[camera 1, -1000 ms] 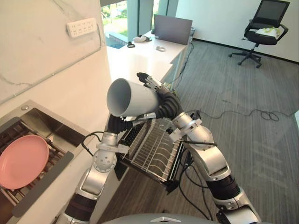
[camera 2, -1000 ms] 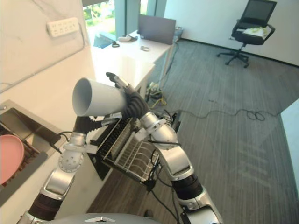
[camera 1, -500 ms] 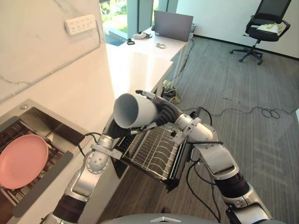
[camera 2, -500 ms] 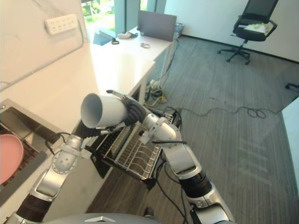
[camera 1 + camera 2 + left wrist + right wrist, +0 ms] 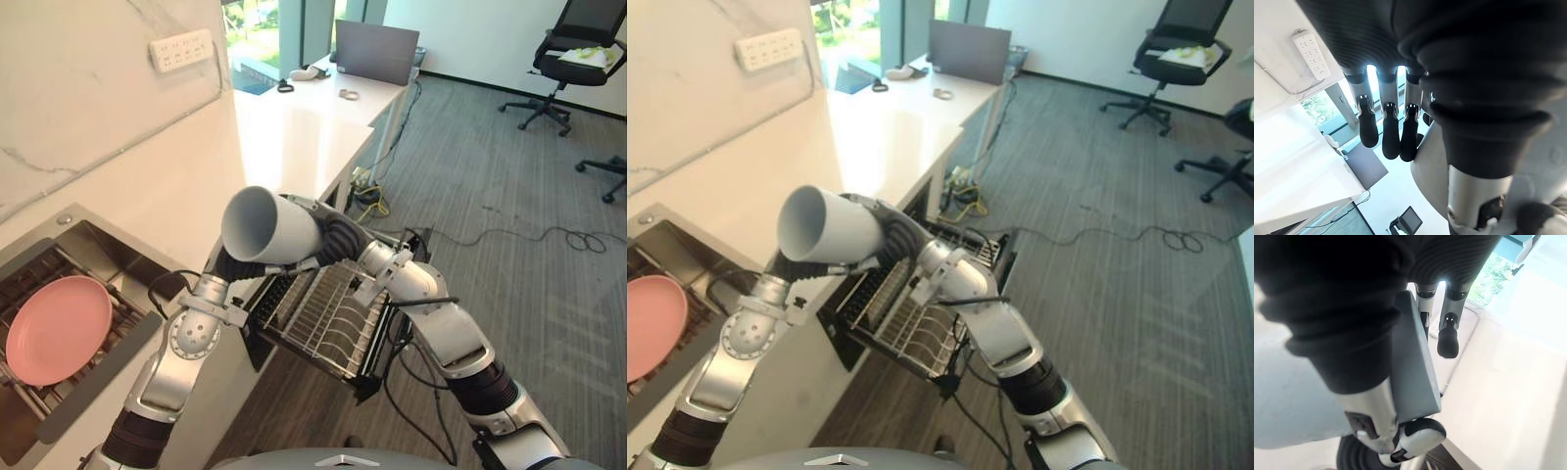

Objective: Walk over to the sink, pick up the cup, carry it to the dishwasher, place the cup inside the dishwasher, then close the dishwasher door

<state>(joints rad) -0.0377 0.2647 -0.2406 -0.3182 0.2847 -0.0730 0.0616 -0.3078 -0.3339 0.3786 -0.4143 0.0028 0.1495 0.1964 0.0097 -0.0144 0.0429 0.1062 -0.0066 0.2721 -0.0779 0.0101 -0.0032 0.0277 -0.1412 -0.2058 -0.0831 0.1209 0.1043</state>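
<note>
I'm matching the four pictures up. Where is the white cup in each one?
Left eye view: cup, centre-left.
Right eye view: left of centre.
Left wrist view: pale curve beside left hand, probably it.
Right wrist view: pale surface beside right hand, probably it.
Shared landmark: wall socket strip.

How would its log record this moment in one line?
cup: in right hand, above dishwasher rack | left hand: open, under cup | pink plate: in sink

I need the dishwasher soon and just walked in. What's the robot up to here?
The robot's right hand grips a pale grey tapered cup, tipped on its side, over the pulled-out wire rack of the open dishwasher. Its left hand sits close by the cup, fingers straight. A pink plate lies in the sink.
</note>
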